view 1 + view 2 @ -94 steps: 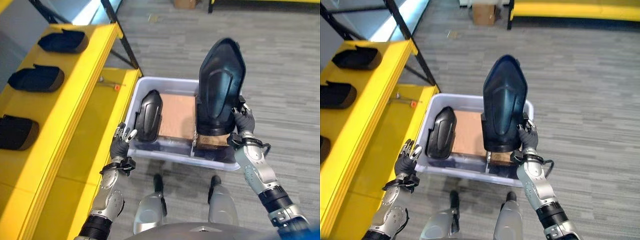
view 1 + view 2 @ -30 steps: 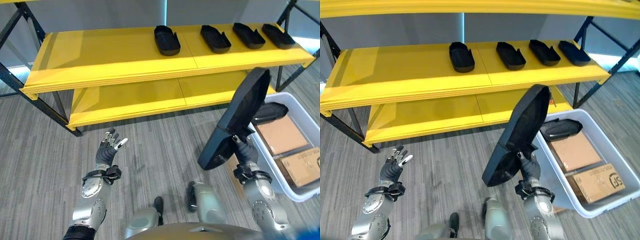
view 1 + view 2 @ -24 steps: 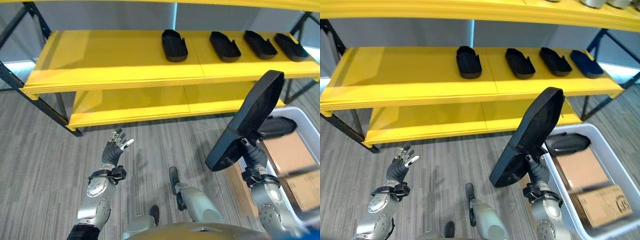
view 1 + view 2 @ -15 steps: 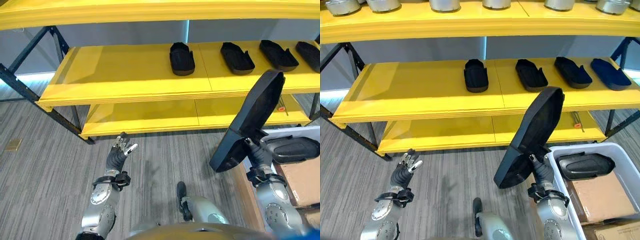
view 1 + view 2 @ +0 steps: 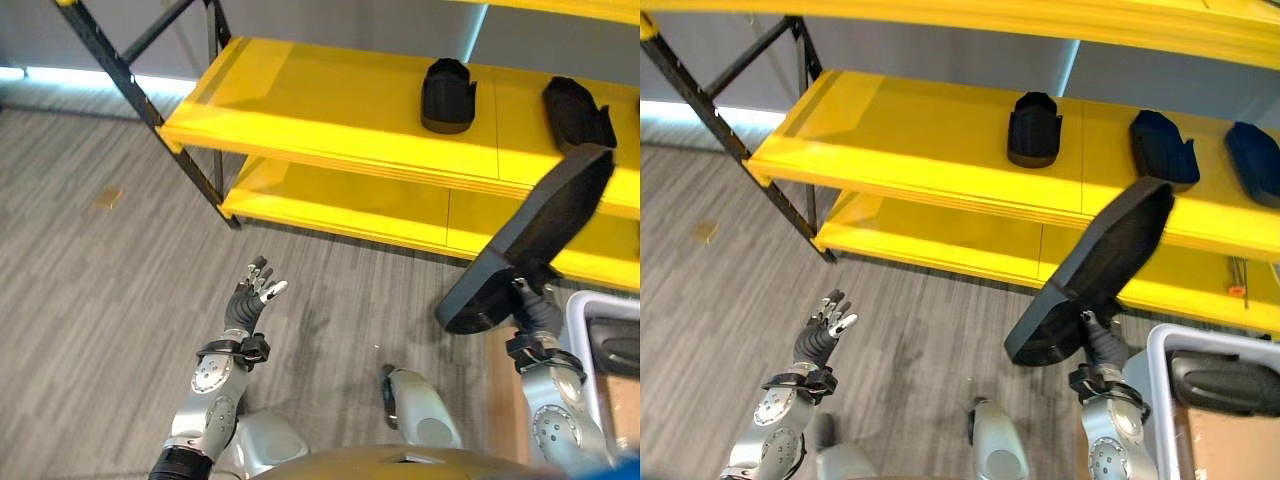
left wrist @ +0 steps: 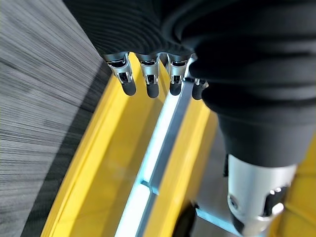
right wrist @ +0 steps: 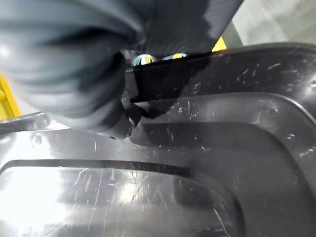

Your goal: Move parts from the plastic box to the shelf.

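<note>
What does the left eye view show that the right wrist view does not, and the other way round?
Left eye view: the open left hand above the floor, the yellow shelf with two black parts on it, and the plastic box rim. Right wrist view: fine scratches and moulded ridges on the held black part, seen from very close. Both: the right hand gripping that part.

Shelf bright yellow w/ black frame. Parts on it black or dark blue; held part black. Floor grey, streaky.
</note>
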You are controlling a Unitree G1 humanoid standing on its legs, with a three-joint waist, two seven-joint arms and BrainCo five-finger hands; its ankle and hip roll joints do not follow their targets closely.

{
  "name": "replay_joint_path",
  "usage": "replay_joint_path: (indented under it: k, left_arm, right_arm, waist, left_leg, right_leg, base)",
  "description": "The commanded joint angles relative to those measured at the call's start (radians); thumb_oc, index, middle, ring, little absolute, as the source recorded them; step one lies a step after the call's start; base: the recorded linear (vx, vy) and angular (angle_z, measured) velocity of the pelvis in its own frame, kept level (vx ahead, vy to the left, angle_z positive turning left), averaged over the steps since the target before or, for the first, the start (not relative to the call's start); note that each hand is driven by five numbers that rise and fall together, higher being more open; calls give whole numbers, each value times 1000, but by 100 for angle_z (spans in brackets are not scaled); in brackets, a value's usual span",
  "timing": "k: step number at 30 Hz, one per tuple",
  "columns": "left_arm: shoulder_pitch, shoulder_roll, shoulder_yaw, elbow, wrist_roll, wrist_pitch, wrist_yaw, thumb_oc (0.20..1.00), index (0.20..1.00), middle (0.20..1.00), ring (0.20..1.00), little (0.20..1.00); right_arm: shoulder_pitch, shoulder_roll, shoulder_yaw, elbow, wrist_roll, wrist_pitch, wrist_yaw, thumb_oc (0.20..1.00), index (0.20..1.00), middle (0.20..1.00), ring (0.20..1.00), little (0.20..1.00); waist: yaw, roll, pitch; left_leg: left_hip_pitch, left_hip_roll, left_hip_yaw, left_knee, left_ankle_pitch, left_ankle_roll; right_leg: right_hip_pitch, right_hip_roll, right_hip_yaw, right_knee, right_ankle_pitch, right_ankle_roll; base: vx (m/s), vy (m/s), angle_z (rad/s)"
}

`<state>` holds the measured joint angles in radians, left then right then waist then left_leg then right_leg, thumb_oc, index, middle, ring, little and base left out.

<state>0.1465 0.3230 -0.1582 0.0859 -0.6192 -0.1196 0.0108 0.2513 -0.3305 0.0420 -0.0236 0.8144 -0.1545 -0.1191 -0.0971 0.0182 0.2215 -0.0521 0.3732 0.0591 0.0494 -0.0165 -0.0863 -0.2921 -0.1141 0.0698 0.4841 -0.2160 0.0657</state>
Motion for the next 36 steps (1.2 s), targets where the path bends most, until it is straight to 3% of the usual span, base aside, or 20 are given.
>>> replay_joint_path:
  k: [1, 4, 6, 7, 8, 10, 11, 17, 24, 30, 32, 33, 34, 35, 36]
  left_arm:
    - [-4, 103, 60, -146, -14, -54, -42, 1000, 1000, 1000, 1000, 1000]
    - [-33, 141, 59, -147, -5, -66, -17, 1000, 1000, 1000, 1000, 1000]
    - [-40, 142, 55, -145, -9, -70, -7, 1000, 1000, 1000, 1000, 1000]
    - [-47, 143, 54, -142, -11, -72, 6, 1000, 1000, 1000, 1000, 1000]
    - [-62, 143, 57, -142, -17, -75, 19, 1000, 1000, 1000, 1000, 1000]
    - [-74, 139, 53, -143, -18, -79, 27, 1000, 1000, 1000, 1000, 1000]
    - [-92, 128, 51, -127, -15, -82, 34, 1000, 1000, 1000, 1000, 1000]
    - [-105, 119, 53, -149, -37, -84, 68, 1000, 1000, 1000, 1000, 1000]
    - [-108, 123, 45, -160, -58, -84, 78, 1000, 1000, 1000, 1000, 1000]
    - [-89, 141, 5, -164, -33, -55, 39, 1000, 1000, 1000, 1000, 1000]
    - [-89, 149, -13, -148, -17, -48, 22, 1000, 1000, 1000, 1000, 1000]
    - [-89, 158, -19, -137, -4, -47, 16, 1000, 1000, 1000, 1000, 1000]
    - [-89, 160, -20, -133, 0, -45, 17, 1000, 1000, 1000, 1000, 1000]
    - [-89, 160, -20, -133, 0, -45, 17, 1000, 1000, 1000, 1000, 1000]
    - [-88, 162, -23, -131, -3, -44, 21, 1000, 1000, 1000, 1000, 1000]
  right_arm:
    - [-28, 17, 34, -142, 18, -37, 53, 200, 200, 200, 200, 200]
    - [-83, 16, 91, -133, 4, -18, 60, 200, 200, 200, 200, 200]
    - [-104, 12, 109, -128, -3, -16, 59, 200, 200, 200, 200, 200]
    - [-141, 6, 134, -124, -16, -13, 57, 200, 200, 200, 200, 200]
    - [-196, -4, 164, -125, -28, -16, 52, 200, 200, 200, 200, 200]
    - [-212, -8, 171, -128, -34, -14, 52, 200, 200, 200, 200, 200]
    - [-242, -19, 183, -144, -45, -14, 50, 200, 200, 200, 200, 200]
    - [-440, -34, 272, -131, -65, -15, 19, 200, 200, 200, 200, 200]
    - [-550, 0, 311, -88, -65, -23, -18, 200, 200, 200, 200, 200]
    - [-481, 0, 292, -101, -35, -17, -2, 200, 200, 200, 200, 200]
    - [-413, -1, 259, -121, -26, -15, 10, 200, 200, 200, 200, 200]
    - [-359, 4, 242, -128, -22, -13, 25, 200, 200, 200, 200, 200]
    - [-351, 7, 243, -125, -26, -11, 26, 200, 200, 200, 200, 200]
    - [-351, 7, 243, -126, -26, -11, 26, 200, 200, 200, 200, 200]
    - [-357, 11, 254, -118, -27, -11, 27, 200, 200, 200, 200, 200]
  waist:
    - [17, -80, -11]
    - [48, -103, 3]
    - [54, -107, 11]
    - [71, -110, 29]
    - [90, -115, 61]
    - [87, -114, 72]
    - [92, -121, 84]
    - [112, -117, 129]
    - [130, -108, 132]
    - [151, -115, 87]
    - [142, -119, 65]
    - [134, -113, 55]
    - [126, -108, 52]
    - [130, -110, 51]
    - [125, -99, 63]
  left_leg:
    - [-14, -17, -1, 13, 93, -94]
    - [-14, -61, 49, 109, 0, -74]
    - [-6, -61, 68, 123, -13, -72]
    - [3, -55, 89, 150, -32, -74]
    - [9, -46, 106, 177, -53, -76]
    - [-9, -45, 93, 201, -60, -77]
    - [-39, -49, 74, 249, -76, -80]
    - [-95, -37, 37, 286, -71, -90]
    - [-122, -53, 3, 256, -54, -84]
    - [-138, -105, -41, 302, -111, -52]
    - [-136, -133, -51, 307, -126, -37]
    - [-111, -155, -51, 284, -135, -15]
    - [-95, -161, -45, 265, -135, -3]
    - [-93, -162, -39, 262, -134, -3]
    - [-47, -155, -13, 225, -127, 5]
  right_leg:
    - [260, -229, -30, -324, 242, 140]
    - [244, -283, -47, -347, 319, 156]
    - [227, -290, -57, -335, 342, 162]
    - [198, -301, -99, -307, 364, 166]
    - [177, -322, -181, -269, 385, 169]
    - [175, -321, -170, -258, 380, 177]
    - [188, -316, -167, -266, 332, 167]
    - [164, -298, -159, -258, 291, 157]
    - [166, -292, -152, -285, 291, 154]
    - [255, -327, -177, -323, 306, 160]
    - [266, -344, -172, -309, 375, 162]
    - [241, -352, -142, -237, 507, 154]
    - [212, -355, -127, -197, 566, 150]
    - [206, -357, -120, -196, 567, 151]
    - [146, -349, -117, -139, 615, 149]
  base:
    - [82, 240, -49]
    - [34, 230, -52]
    - [-3, 119, -57]
    - [-94, 115, -94]
    - [-114, 74, -103]
    - [-59, 10, -63]
    - [-10, -6, 9]
    - [-35, -23, -3]
    - [-1, -10, 1]
    - [103, 53, 18]
    - [152, 123, 60]
    - [140, 182, 63]
    - [82, 154, 52]
    - [49, 158, 30]
    - [65, 191, 7]
